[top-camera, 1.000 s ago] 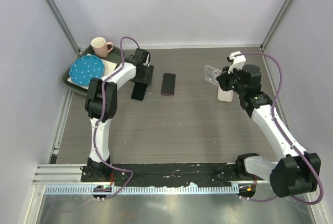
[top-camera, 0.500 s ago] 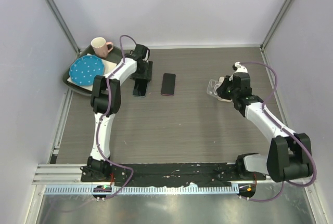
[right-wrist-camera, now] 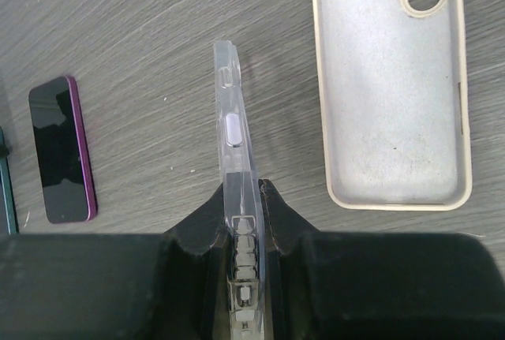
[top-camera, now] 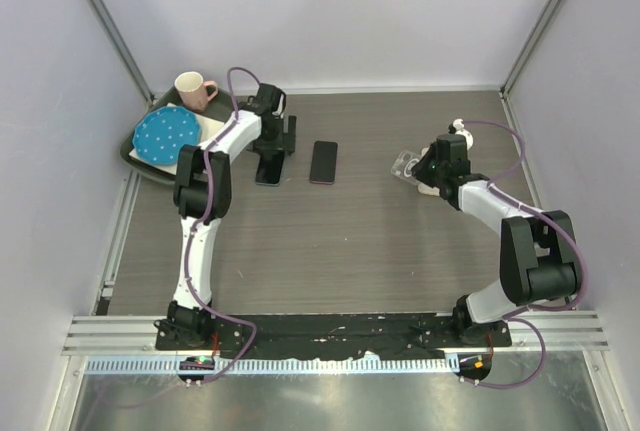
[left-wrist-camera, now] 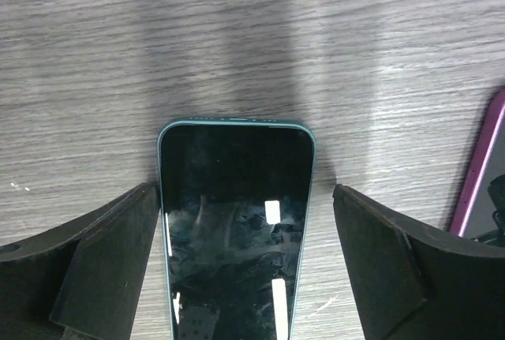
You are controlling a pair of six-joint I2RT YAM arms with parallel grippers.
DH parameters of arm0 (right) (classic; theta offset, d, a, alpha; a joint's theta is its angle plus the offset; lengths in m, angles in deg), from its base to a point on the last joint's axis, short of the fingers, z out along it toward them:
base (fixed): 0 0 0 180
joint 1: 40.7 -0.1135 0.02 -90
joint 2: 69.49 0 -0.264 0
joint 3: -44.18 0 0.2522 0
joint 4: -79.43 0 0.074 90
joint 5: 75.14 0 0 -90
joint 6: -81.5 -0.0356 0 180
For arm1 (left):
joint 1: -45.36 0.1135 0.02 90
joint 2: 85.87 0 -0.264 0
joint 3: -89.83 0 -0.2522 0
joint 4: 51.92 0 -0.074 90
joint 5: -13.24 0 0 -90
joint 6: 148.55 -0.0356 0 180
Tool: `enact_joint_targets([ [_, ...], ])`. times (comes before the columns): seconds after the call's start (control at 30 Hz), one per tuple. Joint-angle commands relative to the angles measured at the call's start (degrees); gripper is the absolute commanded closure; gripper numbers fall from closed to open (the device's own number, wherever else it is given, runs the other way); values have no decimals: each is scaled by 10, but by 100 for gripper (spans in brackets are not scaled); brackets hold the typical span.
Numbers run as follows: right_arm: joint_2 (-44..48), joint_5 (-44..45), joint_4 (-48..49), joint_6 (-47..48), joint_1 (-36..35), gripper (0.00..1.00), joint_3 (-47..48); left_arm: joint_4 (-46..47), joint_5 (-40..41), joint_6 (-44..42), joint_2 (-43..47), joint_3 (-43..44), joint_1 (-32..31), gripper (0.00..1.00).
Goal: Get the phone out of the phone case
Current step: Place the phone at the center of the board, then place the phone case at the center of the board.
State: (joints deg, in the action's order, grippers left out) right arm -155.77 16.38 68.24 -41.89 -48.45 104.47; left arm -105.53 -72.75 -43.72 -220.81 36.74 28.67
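- Two phones lie flat on the tabletop (top-camera: pixel 340 251), side by side but apart. Their long sides both run away from the robot.
- On the left is the blue-green phone (left-wrist-camera: pixel 235 229). The left hand (left-wrist-camera: pixel 245 198) hangs right over it. Its fingers (left-wrist-camera: pixel 102 253) are spread wide, one beside each long side of the phone. They look close to the edges, but I cannot tell if they touch. This hand holds nothing.
- I cannot tell if the blue-green rim is a case or just the phone's own edge.
- Next comes the purple phone (top-camera: pixel 323 162), screen up, with no hand on it. It is nearer to the left hand than to the right one.
- Further right, the right hand (right-wrist-camera: pixel 241 198) is pinched narrow on a clear case (right-wrist-camera: pixel 234 131). The case stands on its thin edge, and its long side points away from the hand. I think there is no phone in it.
- Just to the right of that, a cream case (right-wrist-camera: pixel 392 87) lies flat with its open side up. It is empty.
- I think the next move belongs to the right hand, which is setting down the clear case. The blue-green phone lies straight under the left hand and lined up with it. That hand is already down and has just let go of the phone, so it only needs to back away.
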Motion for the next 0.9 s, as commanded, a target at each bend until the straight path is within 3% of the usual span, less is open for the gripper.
enact_joint_targets([
  [0.0,0,69,25,-40,-1,99,13,20,-34,12,36,3,2,1],
  [0.17,-34,120,-7,-69,-6,99,37,23,-38,18,70,-1,0,0],
  [0.4,-117,121,-13,-77,-33,90,74,34,-54,19,107,-36,-8,0],
  [0.63,-151,107,-8,-74,-71,60,72,34,-62,17,127,-58,-8,0],
  [0.87,-118,88,-7,-66,-90,48,50,34,-64,13,132,-57,-8,0],
])
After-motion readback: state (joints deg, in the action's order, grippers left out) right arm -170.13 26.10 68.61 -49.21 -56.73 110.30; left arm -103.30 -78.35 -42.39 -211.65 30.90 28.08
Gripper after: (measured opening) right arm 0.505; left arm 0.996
